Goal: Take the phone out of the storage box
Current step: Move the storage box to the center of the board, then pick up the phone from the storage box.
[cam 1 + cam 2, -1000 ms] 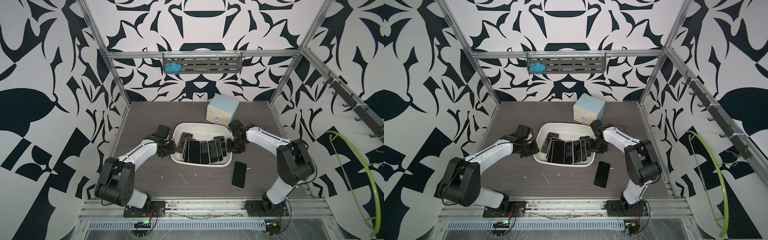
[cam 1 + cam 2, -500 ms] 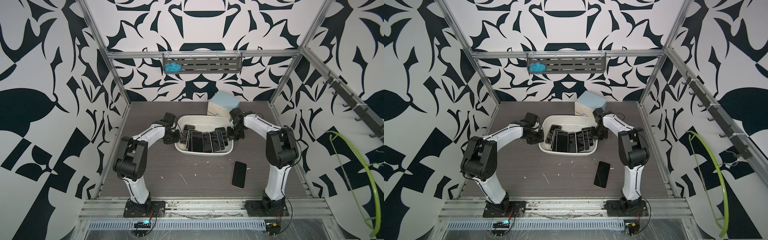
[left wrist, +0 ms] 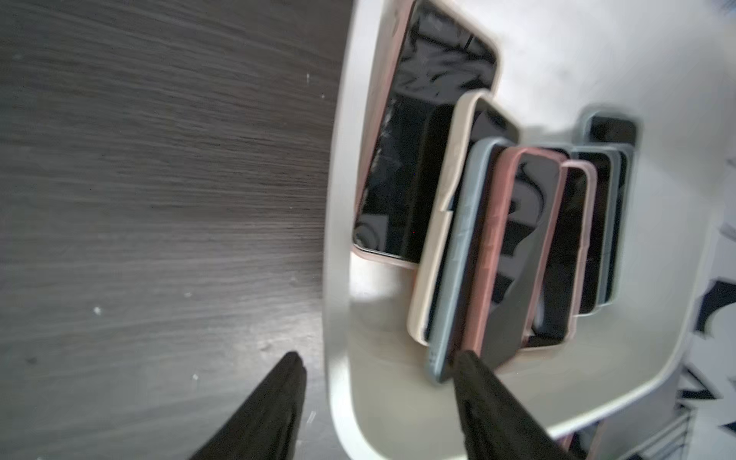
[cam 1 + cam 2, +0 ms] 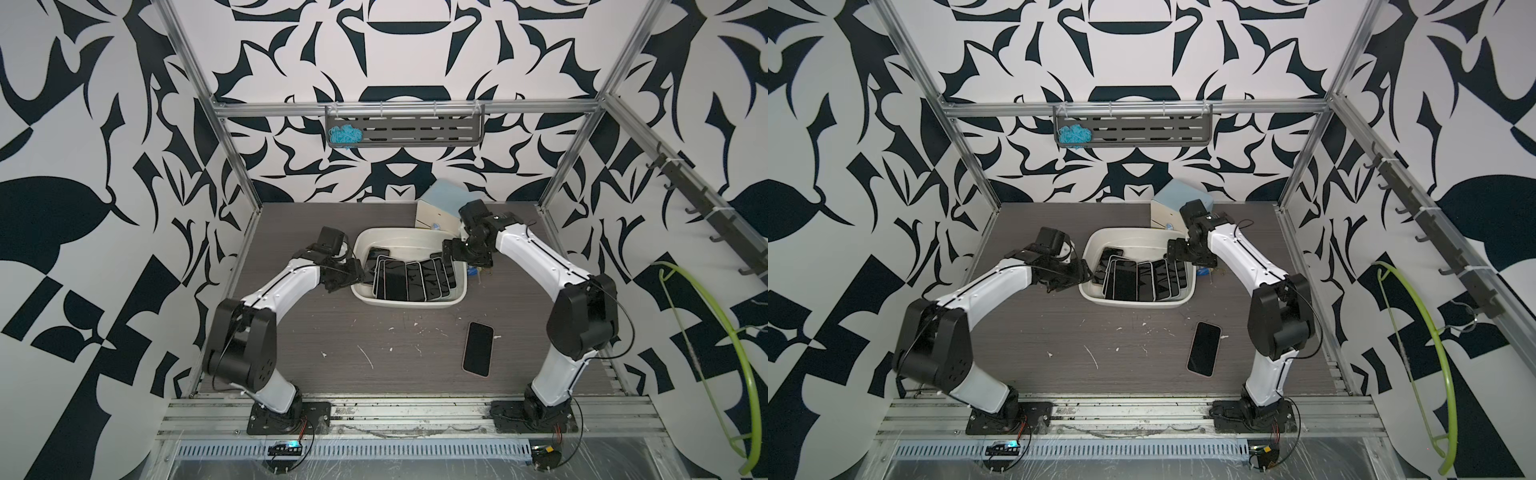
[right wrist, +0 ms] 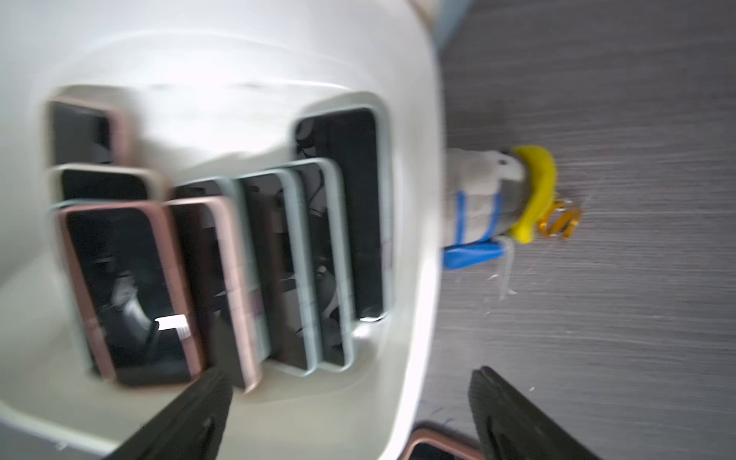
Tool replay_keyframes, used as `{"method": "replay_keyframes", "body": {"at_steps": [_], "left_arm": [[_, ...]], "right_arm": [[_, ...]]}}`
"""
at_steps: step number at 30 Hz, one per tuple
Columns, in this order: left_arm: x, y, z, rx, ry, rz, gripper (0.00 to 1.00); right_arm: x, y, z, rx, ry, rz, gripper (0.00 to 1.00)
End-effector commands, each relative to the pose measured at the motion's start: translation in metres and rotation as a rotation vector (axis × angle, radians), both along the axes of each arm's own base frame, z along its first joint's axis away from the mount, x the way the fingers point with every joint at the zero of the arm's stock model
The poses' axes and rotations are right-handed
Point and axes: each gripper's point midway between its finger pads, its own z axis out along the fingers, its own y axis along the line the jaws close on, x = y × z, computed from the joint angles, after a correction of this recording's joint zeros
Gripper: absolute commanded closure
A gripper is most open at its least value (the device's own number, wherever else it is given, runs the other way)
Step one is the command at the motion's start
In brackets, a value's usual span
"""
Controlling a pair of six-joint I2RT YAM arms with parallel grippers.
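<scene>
The off-white storage box (image 4: 405,240) sits mid-table in both top views, with several dark-screened phones (image 4: 409,280) leaning in a row inside it. My left gripper (image 4: 358,272) is at the box's left wall. In the left wrist view it (image 3: 378,358) straddles the rim (image 3: 338,278), one finger outside and one inside against the phones, opening around the wall. My right gripper (image 4: 451,254) straddles the right wall. Its fingers stand wide apart in the right wrist view (image 5: 350,382), holding nothing.
One phone (image 4: 478,349) lies flat on the table, in front of the box to the right. A small cream cabinet with a blue top (image 4: 440,205) leans just behind the box. A small yellow-and-blue object (image 5: 498,199) lies by the box's right wall. A green hanger (image 4: 706,332) hangs at far right.
The box slid toward the back of the table with both grippers on its sides and tipped the cabinet. The right gripper has since opened; the left is opening around the wall.
</scene>
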Motion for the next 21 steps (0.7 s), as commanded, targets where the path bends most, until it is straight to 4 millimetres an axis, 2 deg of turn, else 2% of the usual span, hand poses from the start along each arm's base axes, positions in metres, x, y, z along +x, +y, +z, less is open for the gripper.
{"method": "replay_keyframes", "body": {"at_steps": [1, 3, 4, 5, 7, 9, 14, 21], "left_arm": [[-0.008, 0.001, 0.036, -0.072, -0.124, 0.025, 0.22], [-0.018, 0.003, 0.048, -0.109, -0.170, 0.035, 0.22], [-0.026, 0.006, 0.060, -0.128, -0.213, 0.045, 0.16], [-0.032, 0.008, 0.064, -0.140, -0.227, 0.053, 0.16], [-0.045, 0.013, 0.071, -0.165, -0.267, 0.066, 0.00], [-0.055, 0.017, 0.076, -0.197, -0.298, 0.086, 0.00], [-0.078, 0.024, 0.085, -0.262, -0.352, 0.114, 0.00], [-0.095, 0.038, 0.086, -0.214, -0.389, 0.119, 0.00]], "right_arm": [[-0.011, 0.052, -0.001, 0.047, 0.032, 0.110, 0.01], [-0.012, 0.077, -0.014, 0.051, 0.069, 0.142, 0.01], [-0.011, 0.089, -0.023, 0.051, 0.090, 0.151, 0.01], [-0.010, 0.098, -0.029, 0.053, 0.101, 0.158, 0.01], [-0.007, 0.117, -0.042, 0.050, 0.116, 0.172, 0.01], [-0.004, 0.131, -0.053, 0.050, 0.123, 0.180, 0.01], [0.001, 0.141, -0.078, 0.025, 0.155, 0.179, 0.01], [0.003, 0.150, -0.089, 0.049, 0.169, 0.176, 0.01]]}}
